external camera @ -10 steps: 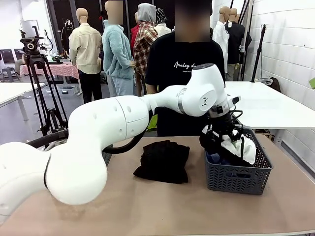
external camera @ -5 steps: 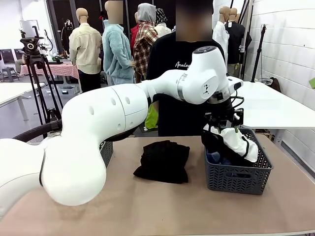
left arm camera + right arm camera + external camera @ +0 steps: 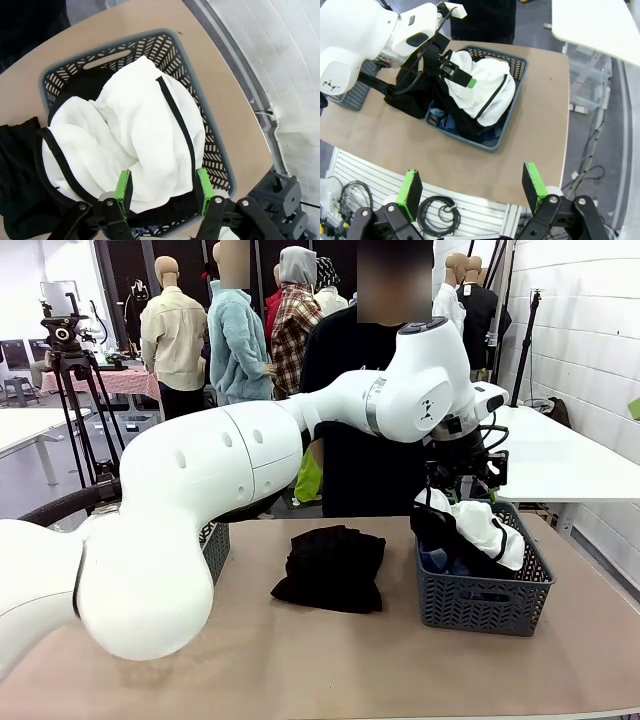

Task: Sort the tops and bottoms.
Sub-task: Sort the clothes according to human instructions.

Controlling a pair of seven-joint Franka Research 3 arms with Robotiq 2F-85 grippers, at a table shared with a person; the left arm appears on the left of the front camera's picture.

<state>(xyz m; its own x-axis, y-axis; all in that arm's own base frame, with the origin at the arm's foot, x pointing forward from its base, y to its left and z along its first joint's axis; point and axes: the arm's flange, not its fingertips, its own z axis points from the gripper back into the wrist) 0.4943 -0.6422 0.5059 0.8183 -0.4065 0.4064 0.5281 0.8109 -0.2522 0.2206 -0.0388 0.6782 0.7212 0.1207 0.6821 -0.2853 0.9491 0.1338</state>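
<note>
Piled at centre-right: crumpled white piece (image 3: 487, 528) with black edging, over blue denim piece (image 3: 438, 562) and black piece (image 3: 430, 527). Loosely folded at centre: second black piece (image 3: 332, 568).

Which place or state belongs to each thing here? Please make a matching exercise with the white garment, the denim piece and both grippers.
1 white garment
2 blue denim piece
3 left gripper
4 right gripper

A open, high above the table
B top of the pile in the basket
C open, just above the basket
D low in the basket, mostly covered

Pairs: 1-B, 2-D, 3-C, 4-A
</note>
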